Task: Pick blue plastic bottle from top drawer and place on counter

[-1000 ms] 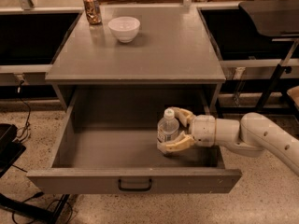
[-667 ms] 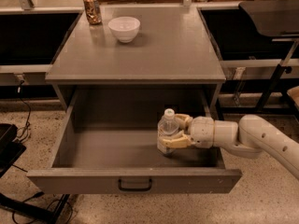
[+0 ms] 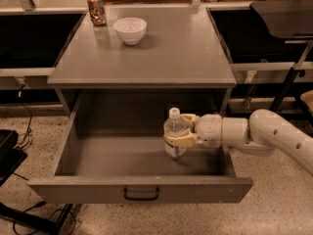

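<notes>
The blue plastic bottle [image 3: 174, 133], clear with a white cap, stands upright inside the open top drawer [image 3: 139, 189], right of its middle. My gripper [image 3: 179, 130] reaches in from the right, its tan fingers [image 3: 180, 141] closed around the bottle's body. The bottle's base is at or just above the drawer floor; I cannot tell which. The counter [image 3: 171, 53] lies directly above and behind the drawer.
A white bowl [image 3: 130, 30] and a brown patterned can [image 3: 96, 9] stand at the counter's back left. Dark side shelves flank the cabinet. A dark stand [image 3: 288, 43] is at the right, and cables and a black base lie on the floor at the left.
The gripper and the bottle have shifted slightly left and back in the drawer; the gripper has closed on the bottle.
</notes>
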